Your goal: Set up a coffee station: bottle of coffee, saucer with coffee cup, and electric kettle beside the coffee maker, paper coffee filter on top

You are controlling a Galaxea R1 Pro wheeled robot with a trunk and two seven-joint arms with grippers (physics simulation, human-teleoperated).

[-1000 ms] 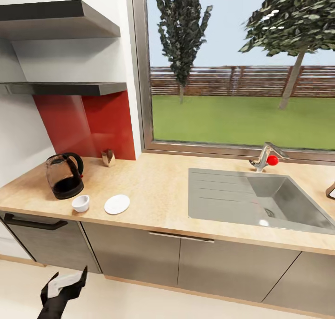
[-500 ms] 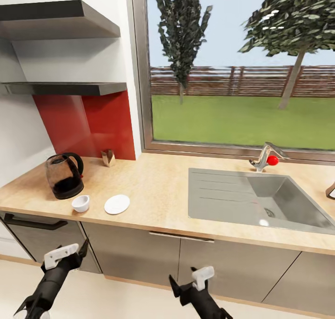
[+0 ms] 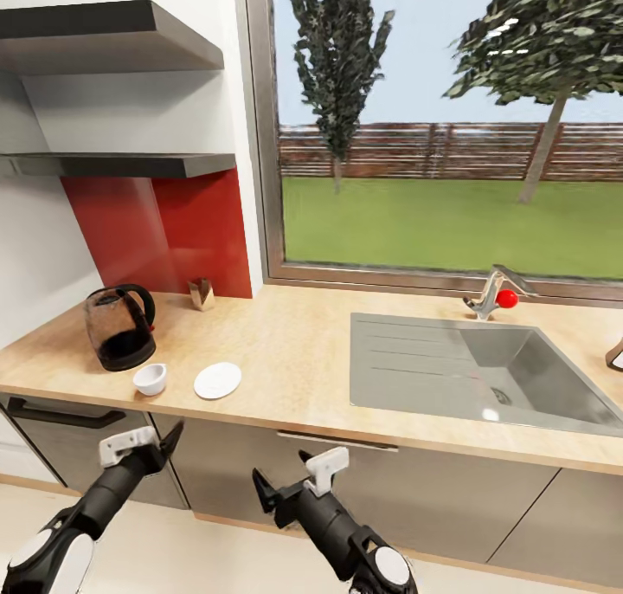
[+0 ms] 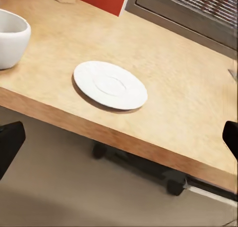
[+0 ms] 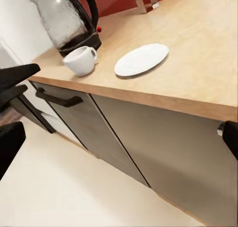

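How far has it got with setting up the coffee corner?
Early days. On the kitchen countertop stand the electric kettle, the coffee cup and the saucer, but the cup sits beside the saucer, not on it. The left gripper and right gripper are open and empty, below the counter edge. Cup-on-saucer looks next.

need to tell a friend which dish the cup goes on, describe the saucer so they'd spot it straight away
Find the kitchen countertop left of the sink, where the electric kettle stands. Near the front edge sit two white things: the saucer is the flat round dish, right of the deeper coffee cup.
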